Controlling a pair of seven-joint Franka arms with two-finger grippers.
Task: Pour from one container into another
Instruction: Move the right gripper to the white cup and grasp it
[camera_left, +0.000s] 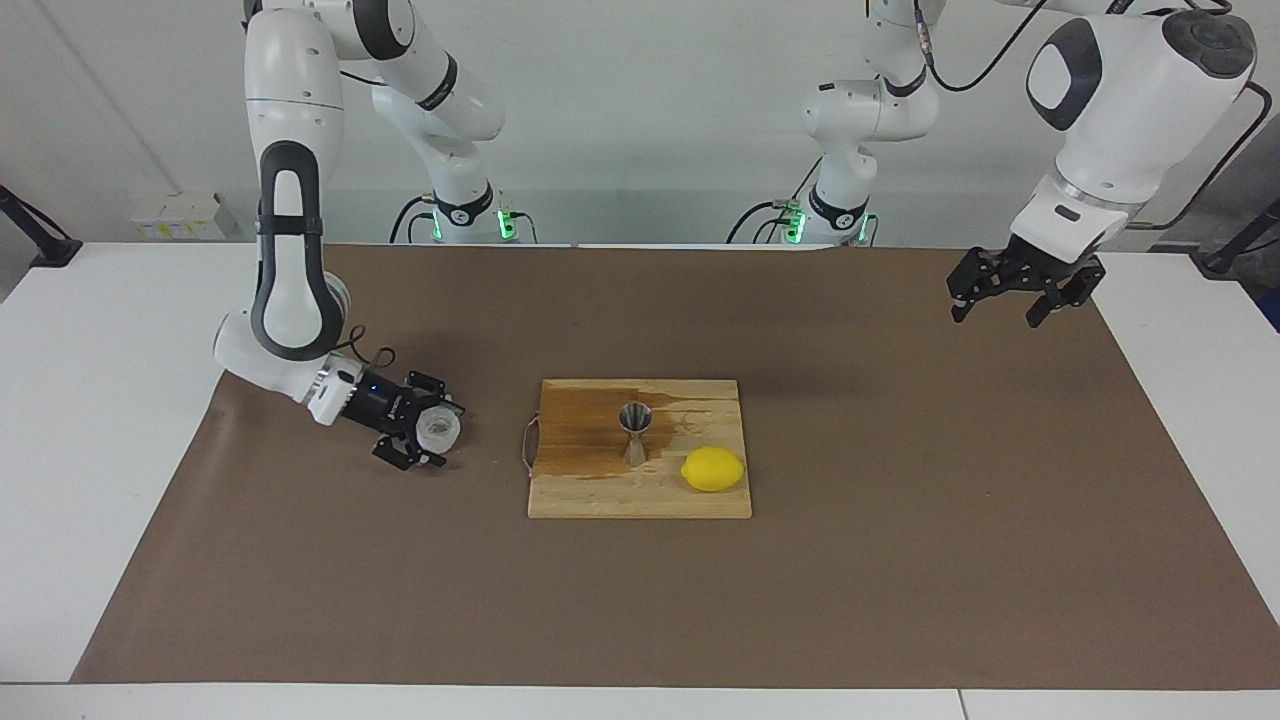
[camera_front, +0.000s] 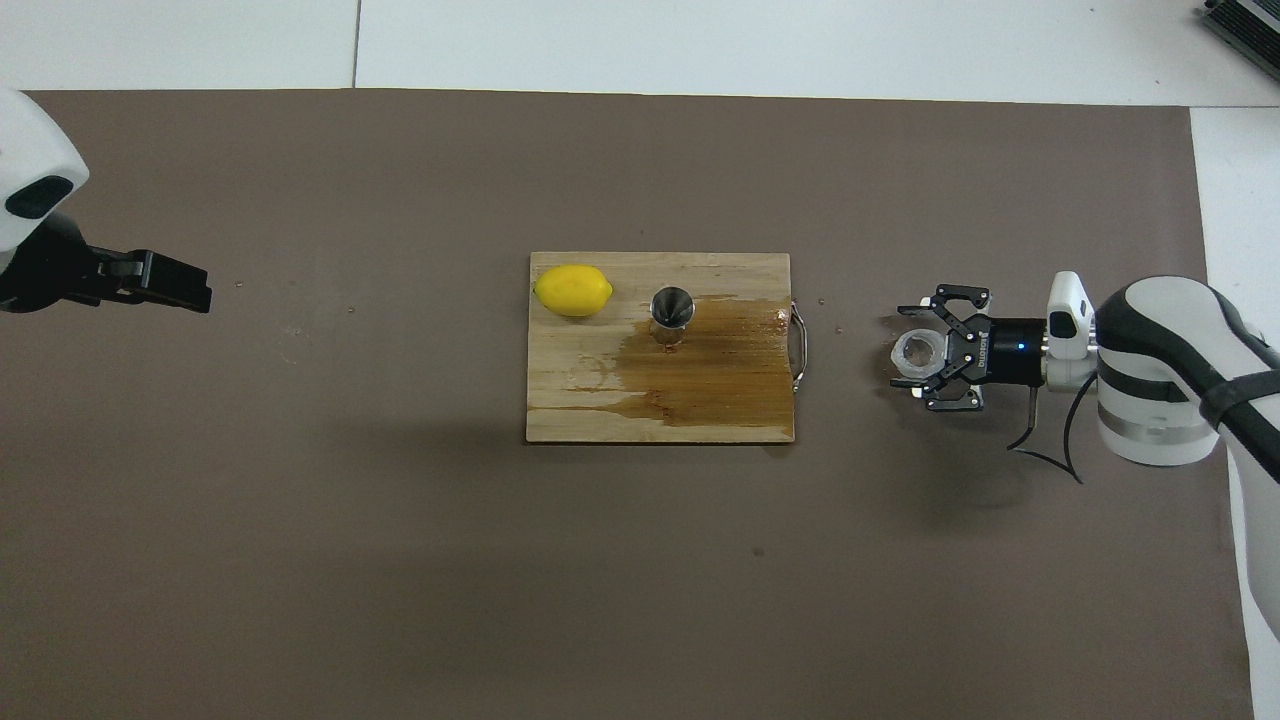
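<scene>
Now the right gripper (camera_left: 432, 436) lies low on the brown mat, its jaws spread wide around the plastic cup (camera_left: 438, 428) without clamping it, the jigger (camera_left: 635, 431) upright on the cutting board (camera_left: 600, 495) near its middle.

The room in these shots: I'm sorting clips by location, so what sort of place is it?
Probably a robotics lab, staged as a drink-prep bench: two robot arms, right gripper open around a plastic cup, brown paper over the table, and a cutting board with jigger and lemon.
</scene>
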